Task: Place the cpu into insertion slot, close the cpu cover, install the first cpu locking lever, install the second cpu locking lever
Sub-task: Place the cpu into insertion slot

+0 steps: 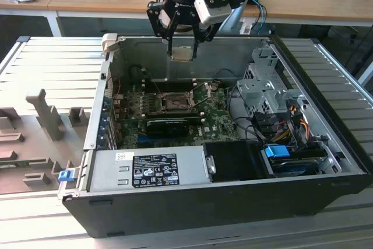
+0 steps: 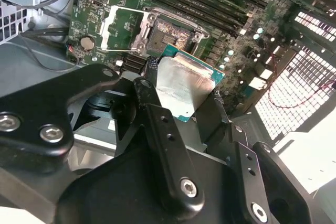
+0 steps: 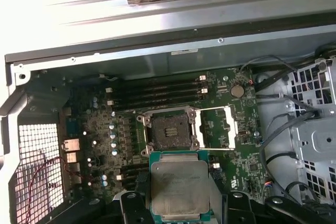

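Note:
My gripper hangs above the open computer case, near its back wall, shut on the cpu. Both wrist views show the cpu as a flat square chip with a silver-grey top and green edge, pinched between the black fingers. Below it on the green motherboard lies the insertion slot, dark, bare and uncovered. The cpu cover, a thin metal frame, is swung open and lies flat beside the slot. The chip is well above the slot and apart from it.
Memory slots run along one side of the socket. A black card sits in front of the socket, with the power supply nearer the front. A drive cage and cables fill the exterior view's right.

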Motion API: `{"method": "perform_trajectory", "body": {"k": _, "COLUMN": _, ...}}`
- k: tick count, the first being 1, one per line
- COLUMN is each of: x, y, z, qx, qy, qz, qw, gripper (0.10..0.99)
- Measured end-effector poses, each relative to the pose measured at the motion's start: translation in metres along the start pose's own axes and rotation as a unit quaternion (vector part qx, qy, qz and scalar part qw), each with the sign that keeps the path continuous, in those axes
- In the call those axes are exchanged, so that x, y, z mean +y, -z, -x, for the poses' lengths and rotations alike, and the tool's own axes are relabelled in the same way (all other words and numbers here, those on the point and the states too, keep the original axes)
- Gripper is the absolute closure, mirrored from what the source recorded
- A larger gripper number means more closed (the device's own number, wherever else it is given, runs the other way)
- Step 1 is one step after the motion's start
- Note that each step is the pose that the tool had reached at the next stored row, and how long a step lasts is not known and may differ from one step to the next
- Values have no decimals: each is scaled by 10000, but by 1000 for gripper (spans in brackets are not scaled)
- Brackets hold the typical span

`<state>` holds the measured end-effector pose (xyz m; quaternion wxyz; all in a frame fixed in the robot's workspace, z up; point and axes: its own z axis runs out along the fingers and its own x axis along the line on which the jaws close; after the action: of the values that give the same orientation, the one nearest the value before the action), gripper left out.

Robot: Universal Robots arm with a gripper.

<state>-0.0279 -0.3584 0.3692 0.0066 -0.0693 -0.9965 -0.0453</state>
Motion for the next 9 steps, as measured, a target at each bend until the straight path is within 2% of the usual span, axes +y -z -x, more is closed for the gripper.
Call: {"method": "perform_trajectory", "body": {"k": 9, "x": 0, "y": -2, "z": 0, "qx": -19, "qy": -210, "qz": 4, "qw": 9998, "gripper": 553}}
